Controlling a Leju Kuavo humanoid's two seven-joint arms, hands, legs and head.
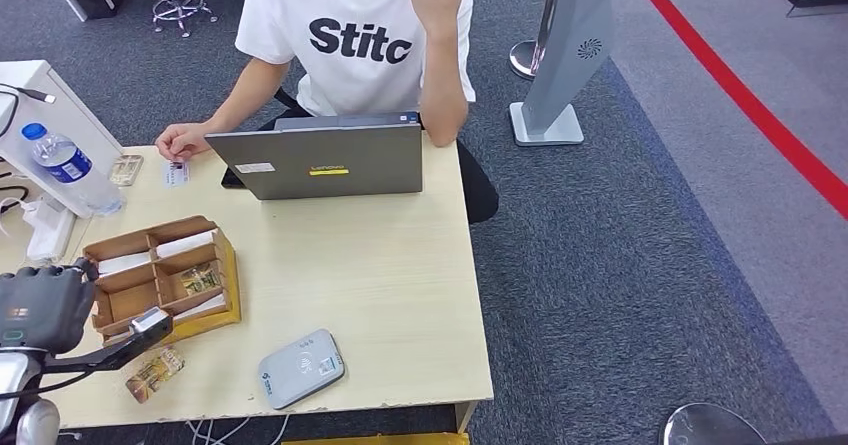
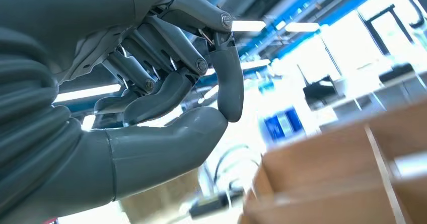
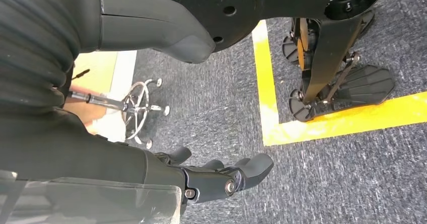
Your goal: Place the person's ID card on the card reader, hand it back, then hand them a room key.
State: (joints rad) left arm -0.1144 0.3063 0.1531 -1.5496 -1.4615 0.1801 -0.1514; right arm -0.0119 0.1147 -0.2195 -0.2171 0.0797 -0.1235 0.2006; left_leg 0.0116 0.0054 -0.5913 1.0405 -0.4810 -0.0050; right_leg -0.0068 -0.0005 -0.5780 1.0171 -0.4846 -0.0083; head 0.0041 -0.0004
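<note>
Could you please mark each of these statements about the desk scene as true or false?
1. The white-grey rounded card reader lies near the wooden table's front edge. True.
2. An ID card rests on the reader. False: its top is bare.
3. The person's hand rests by a small white card beside the grey laptop. True.
4. The left hand grips a card. False: thumb and fingertip meet on nothing.
5. The brown cardboard divided box sits right of the laptop. False: it sits left, nearer the robot.
</note>
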